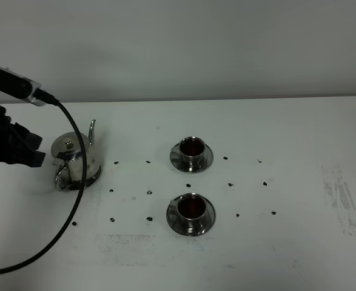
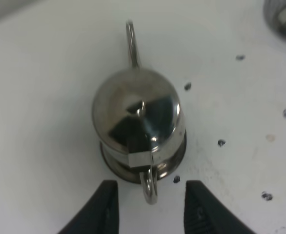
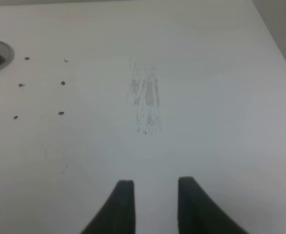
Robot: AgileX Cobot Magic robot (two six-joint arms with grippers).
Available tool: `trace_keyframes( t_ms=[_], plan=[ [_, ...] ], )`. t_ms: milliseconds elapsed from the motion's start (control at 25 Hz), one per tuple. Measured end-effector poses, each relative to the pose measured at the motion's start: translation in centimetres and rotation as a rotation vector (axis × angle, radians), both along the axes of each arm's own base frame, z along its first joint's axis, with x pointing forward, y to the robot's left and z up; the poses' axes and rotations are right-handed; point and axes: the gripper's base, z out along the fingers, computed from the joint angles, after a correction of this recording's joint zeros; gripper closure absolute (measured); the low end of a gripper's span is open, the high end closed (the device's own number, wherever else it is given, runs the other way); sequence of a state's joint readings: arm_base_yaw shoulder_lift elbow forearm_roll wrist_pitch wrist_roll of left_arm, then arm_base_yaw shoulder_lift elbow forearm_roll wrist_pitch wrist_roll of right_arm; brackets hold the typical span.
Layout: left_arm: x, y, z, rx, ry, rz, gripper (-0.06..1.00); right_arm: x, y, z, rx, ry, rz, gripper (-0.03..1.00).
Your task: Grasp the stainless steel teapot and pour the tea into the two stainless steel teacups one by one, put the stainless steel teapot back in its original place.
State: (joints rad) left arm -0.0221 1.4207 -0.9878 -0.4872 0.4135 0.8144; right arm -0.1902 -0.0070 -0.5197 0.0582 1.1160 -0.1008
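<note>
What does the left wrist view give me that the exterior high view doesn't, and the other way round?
Left wrist only: the left claw with its fingers apart on either side of the teapot's loop handle, not touching it.

Exterior high only: both teacups on saucers, each holding dark tea, and the left arm's cable.

Both: the teapot standing upright on its steel disc, dark specks around it.

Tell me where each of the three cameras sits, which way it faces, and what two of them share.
Exterior high: mounted high, facing down on the white table, teapot and both teacups; the left arm shows at the edge.
Left wrist: on the left arm, facing the teapot on its disc; left gripper fingers show, apart, at the handle.
Right wrist: on the right arm, facing bare table; right gripper fingers show.
Shared: exterior and left wrist both show the teapot.
</note>
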Motion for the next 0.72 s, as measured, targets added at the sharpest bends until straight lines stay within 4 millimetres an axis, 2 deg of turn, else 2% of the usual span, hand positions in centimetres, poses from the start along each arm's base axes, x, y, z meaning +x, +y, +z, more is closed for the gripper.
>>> trace_keyframes(
  t_ms=[160, 280, 720],
  plan=[
    [-2.1, 0.2, 2.9, 0.001, -0.098, 0.001, 0.60, 0.0, 0.0, 0.0, 0.000, 0.000, 0.000, 0.76],
    [-3.0, 0.2, 4.1, 0.001, -0.139, -0.001, 0.60, 0.0, 0.0, 0.0, 0.000, 0.000, 0.000, 0.76],
    [-3.3, 0.3, 4.1, 0.048, -0.131, -0.022, 0.60, 0.0, 0.0, 0.0, 0.000, 0.000, 0.000, 0.76]
  ],
)
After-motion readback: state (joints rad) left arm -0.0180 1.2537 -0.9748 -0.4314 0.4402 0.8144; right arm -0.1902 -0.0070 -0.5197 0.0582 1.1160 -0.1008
